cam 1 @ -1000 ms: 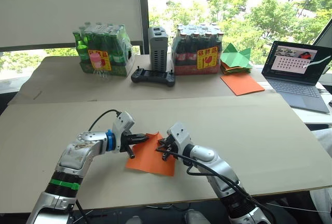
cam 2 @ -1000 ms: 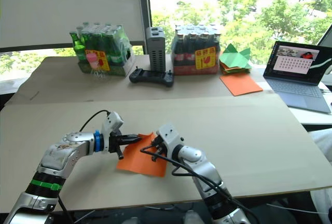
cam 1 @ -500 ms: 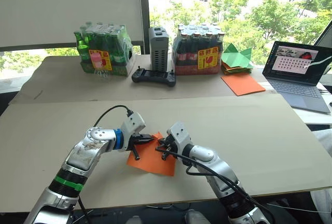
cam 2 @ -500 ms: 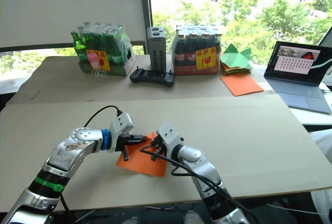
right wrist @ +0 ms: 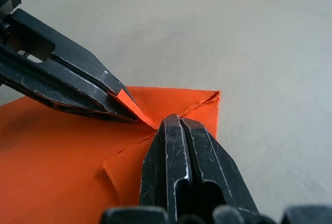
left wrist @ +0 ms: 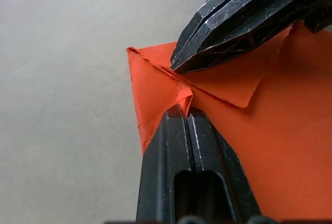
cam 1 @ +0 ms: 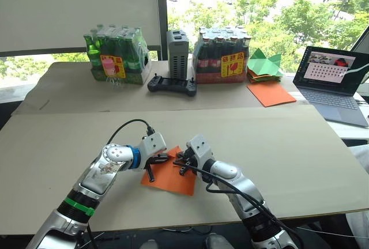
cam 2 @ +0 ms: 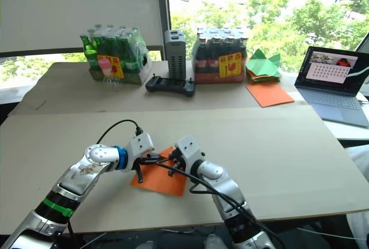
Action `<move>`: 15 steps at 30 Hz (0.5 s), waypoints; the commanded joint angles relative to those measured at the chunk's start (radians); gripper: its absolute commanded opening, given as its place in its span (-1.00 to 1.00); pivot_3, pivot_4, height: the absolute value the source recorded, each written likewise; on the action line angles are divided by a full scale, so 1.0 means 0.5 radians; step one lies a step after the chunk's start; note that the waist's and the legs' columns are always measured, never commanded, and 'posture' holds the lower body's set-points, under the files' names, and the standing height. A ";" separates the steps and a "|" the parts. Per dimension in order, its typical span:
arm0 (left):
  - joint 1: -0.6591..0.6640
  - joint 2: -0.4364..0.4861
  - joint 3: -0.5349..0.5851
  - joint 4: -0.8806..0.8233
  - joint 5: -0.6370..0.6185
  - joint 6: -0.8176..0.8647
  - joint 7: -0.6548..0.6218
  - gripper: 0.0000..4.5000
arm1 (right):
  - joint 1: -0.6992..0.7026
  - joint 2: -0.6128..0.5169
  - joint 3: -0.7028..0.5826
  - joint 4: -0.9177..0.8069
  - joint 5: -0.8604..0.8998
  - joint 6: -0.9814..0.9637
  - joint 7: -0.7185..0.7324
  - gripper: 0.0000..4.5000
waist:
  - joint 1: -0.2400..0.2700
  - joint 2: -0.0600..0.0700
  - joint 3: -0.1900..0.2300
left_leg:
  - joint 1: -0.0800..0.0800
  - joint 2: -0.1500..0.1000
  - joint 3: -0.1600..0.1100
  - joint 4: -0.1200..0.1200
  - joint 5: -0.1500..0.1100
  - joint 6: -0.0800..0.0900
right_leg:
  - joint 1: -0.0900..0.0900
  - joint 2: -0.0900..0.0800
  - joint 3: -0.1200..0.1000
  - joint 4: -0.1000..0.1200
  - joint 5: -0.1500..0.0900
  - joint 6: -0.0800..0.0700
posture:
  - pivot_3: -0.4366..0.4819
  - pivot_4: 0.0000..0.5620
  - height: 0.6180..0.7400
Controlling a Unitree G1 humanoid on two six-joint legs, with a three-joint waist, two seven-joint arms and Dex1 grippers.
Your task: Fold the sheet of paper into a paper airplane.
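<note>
The sheet of paper (cam 1: 173, 177) lies flat and bright orange on the cardboard-covered table, near its front edge. Its far corner is folded over into a small flap (left wrist: 228, 81). My left gripper (cam 1: 165, 158) comes in from the left and is shut on a raised pinch of the paper at that fold (left wrist: 185, 111). My right gripper (cam 1: 179, 161) meets it from the right. It is shut, its tip (right wrist: 174, 122) pressed on the crease of the flap. The two tips nearly touch.
At the back stand a pack of green bottles (cam 1: 114, 57), a grey device (cam 1: 176, 53), a black controller (cam 1: 171, 85) and a pack of dark bottles (cam 1: 222, 59). Green paper shapes (cam 1: 264, 64), a bigger orange sheet (cam 1: 270, 93) and a laptop (cam 1: 334, 82) are at the back right.
My left arm has swung in to the right, bringing its gripper closer to the right gripper over the paper's far corner. The right arm has stayed in place.
</note>
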 commanded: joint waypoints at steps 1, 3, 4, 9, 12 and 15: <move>0.016 -0.012 -0.038 0.018 0.061 -0.050 0.008 -0.99 | -0.054 0.070 -0.086 -0.032 0.072 -0.126 -0.023 -1.00 | 0.003 0.000 0.000 | 0.000 0.000 0.000 0.000 0.000 0.000 | 0.000 0.000 0.000 0.000 0.000 0.000 | -0.05 -0.47 1.00; 0.020 -0.014 -0.054 0.023 0.082 -0.073 0.008 -0.99 | -0.066 0.103 -0.114 -0.029 0.094 -0.163 -0.018 -1.00 | 0.007 0.000 0.000 | 0.000 0.000 0.000 0.000 0.000 0.000 | 0.000 0.000 0.000 0.000 0.000 0.000 | -0.05 -0.47 1.00; 0.023 -0.015 -0.060 0.027 0.092 -0.084 0.007 -0.99 | -0.070 0.113 -0.122 -0.025 0.101 -0.180 -0.016 -1.00 | 0.009 0.000 0.000 | 0.000 0.000 0.000 0.000 0.000 0.000 | 0.000 0.000 0.000 0.000 0.000 0.000 | -0.05 -0.47 1.00; 0.028 -0.035 -0.062 0.035 0.118 -0.096 0.006 -0.99 | -0.076 0.150 -0.129 0.000 0.140 -0.217 0.020 -1.00 | 0.023 0.000 0.000 | 0.000 0.000 0.000 0.000 0.000 0.000 | 0.000 0.000 0.000 0.000 0.000 0.000 | -0.05 -0.47 1.00; 0.024 -0.050 -0.063 0.038 0.123 -0.094 0.009 -0.99 | -0.063 0.152 -0.090 0.051 0.122 -0.214 0.039 -1.00 | 0.024 0.000 0.000 | 0.000 0.000 0.000 0.000 0.000 0.000 | 0.001 0.000 0.000 0.000 0.000 0.000 | -0.05 -0.47 1.00; 0.016 -0.066 -0.060 0.044 0.128 -0.093 0.016 -0.99 | -0.046 0.144 -0.045 0.125 0.105 -0.214 0.063 -1.00 | 0.025 0.000 0.000 | 0.001 0.000 0.000 0.000 0.000 0.000 | 0.001 0.000 0.000 0.000 0.000 0.000 | -0.05 -0.47 1.00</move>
